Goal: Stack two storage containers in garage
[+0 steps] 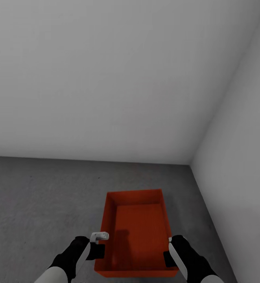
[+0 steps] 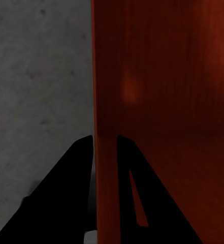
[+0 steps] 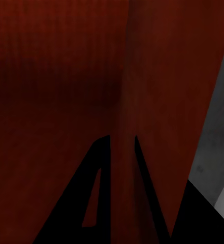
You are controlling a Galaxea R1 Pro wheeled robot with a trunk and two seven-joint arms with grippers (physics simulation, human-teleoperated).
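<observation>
Nearest: left gripper (image 1: 99, 244) and right gripper (image 1: 169, 249), each clamped on a side wall of one storage container (image 1: 137, 232). Held over or on the garage floor (image 1: 35, 196), near the corner. Probably halfway; second container yet to stack.

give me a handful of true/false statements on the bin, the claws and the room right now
1. The red-orange container has no lid. True.
2. The left claw pinches one side wall of the container, one finger inside, one outside. True.
3. The right claw hangs open, away from the container. False: it grips the opposite side wall.
4. The flooring below is light wood planks. False: it is dark grey concrete floor.
5. A second container sits nested inside this one. False: its inside is empty.
6. Pale walls meet in a corner ahead. True.
</observation>
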